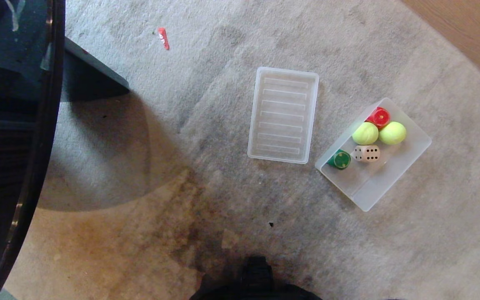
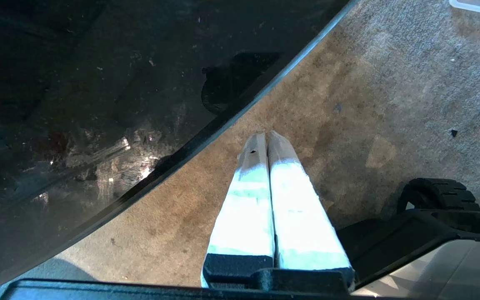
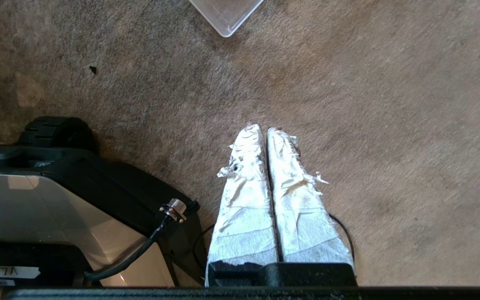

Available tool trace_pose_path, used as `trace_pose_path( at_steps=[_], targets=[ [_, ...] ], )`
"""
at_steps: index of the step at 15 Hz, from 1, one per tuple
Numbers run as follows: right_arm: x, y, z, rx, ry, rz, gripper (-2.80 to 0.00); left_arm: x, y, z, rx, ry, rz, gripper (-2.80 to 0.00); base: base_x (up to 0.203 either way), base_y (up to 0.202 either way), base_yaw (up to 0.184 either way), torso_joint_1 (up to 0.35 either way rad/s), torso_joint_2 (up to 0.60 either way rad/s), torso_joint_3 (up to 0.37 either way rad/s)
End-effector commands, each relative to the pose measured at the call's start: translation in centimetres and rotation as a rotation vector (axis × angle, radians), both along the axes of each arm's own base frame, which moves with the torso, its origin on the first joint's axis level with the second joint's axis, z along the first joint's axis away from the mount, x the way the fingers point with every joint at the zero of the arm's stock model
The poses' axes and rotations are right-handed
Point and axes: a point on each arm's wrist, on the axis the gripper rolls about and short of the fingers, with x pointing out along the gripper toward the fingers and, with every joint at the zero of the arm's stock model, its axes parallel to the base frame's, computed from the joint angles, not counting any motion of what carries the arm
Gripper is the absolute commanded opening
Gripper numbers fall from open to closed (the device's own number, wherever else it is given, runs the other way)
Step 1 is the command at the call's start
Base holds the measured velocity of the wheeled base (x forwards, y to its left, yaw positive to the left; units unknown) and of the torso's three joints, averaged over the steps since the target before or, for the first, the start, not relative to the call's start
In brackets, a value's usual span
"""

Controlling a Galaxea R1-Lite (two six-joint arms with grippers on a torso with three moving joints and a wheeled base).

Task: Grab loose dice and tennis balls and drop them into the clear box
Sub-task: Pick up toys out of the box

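Both jaws are pressed together with nothing between them, as you can see in each wrist view.

From the head camera you see neither arm. You see the clear box [image 1: 406, 160] lying at an angle on the grey carpet [image 1: 206, 62], on the right side of the view. Inside it lie two tennis balls [image 1: 365, 133] [image 1: 392, 133] side by side and touching. A red die [image 1: 379, 116] sits just behind them, against the far wall. One beige die [image 1: 367, 153] with dark pips rests just in front of the left ball, and a green die [image 1: 340, 159] is beside it at the left corner of the box. You see no yellow die here. The ribbed lid [image 1: 283, 114] lies flat on the carpet just left of the box, not touching it. A small red scrap [image 1: 163, 38] lies far behind it. A dark round table edge [image 1: 44, 137] fills the left side.

From the left wrist camera you see the left gripper [image 2: 266, 136], with its tape-wrapped fingers [image 2: 294, 200] together, hanging over stained carpet beside the dark glass table top [image 2: 98, 104]. A black wheel [image 2: 440, 196] of the base is near.

From the right wrist camera you see the right gripper [image 3: 263, 128], its frayed white fingers [image 3: 244, 196] closed on each other, over bare carpet. One corner of the clear box [image 3: 225, 16] shows ahead of it, well apart. The robot base [image 3: 56, 200] is beside it.
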Motion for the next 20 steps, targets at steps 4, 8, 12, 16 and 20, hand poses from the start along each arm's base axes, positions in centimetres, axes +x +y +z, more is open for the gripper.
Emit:
trace_pose_path(
  at_steps=[4, 8, 12, 16, 20],
  targets=[
    [0.05, 0.00, -0.09, 0.001, 0.006, 0.001, -2.80, 0.00, 0.00, -0.06, -0.001, 0.004, 0.000, -2.80, 0.000, 0.000, 0.000, 0.000, 0.00, 0.000],
    [0.05, 0.01, -0.07, 0.000, 0.005, 0.003, -2.80, 0.01, 0.00, -0.03, -0.004, 0.005, 0.000, -2.80, 0.000, 0.000, 0.000, 0.001, 0.00, 0.024],
    [0.01, 0.00, -0.02, 0.001, 0.009, 0.000, -2.80, 0.01, 0.00, 0.00, -0.004, 0.002, 0.000, -2.80, 0.000, 0.000, 0.000, 0.001, 0.00, 0.174],
    [0.01, 0.00, -0.02, 0.001, 0.009, 0.000, -2.80, 0.01, 0.00, 0.00, -0.004, 0.002, 0.000, -2.80, 0.000, 0.000, 0.000, 0.002, 0.00, 0.201],
    [0.02, 0.00, -0.06, 0.003, 0.008, -0.001, -2.80, 0.00, 0.00, -0.01, -0.004, 0.001, 0.000, -2.80, 0.000, 0.000, 0.000, 0.003, 0.00, 0.209]
  ],
)
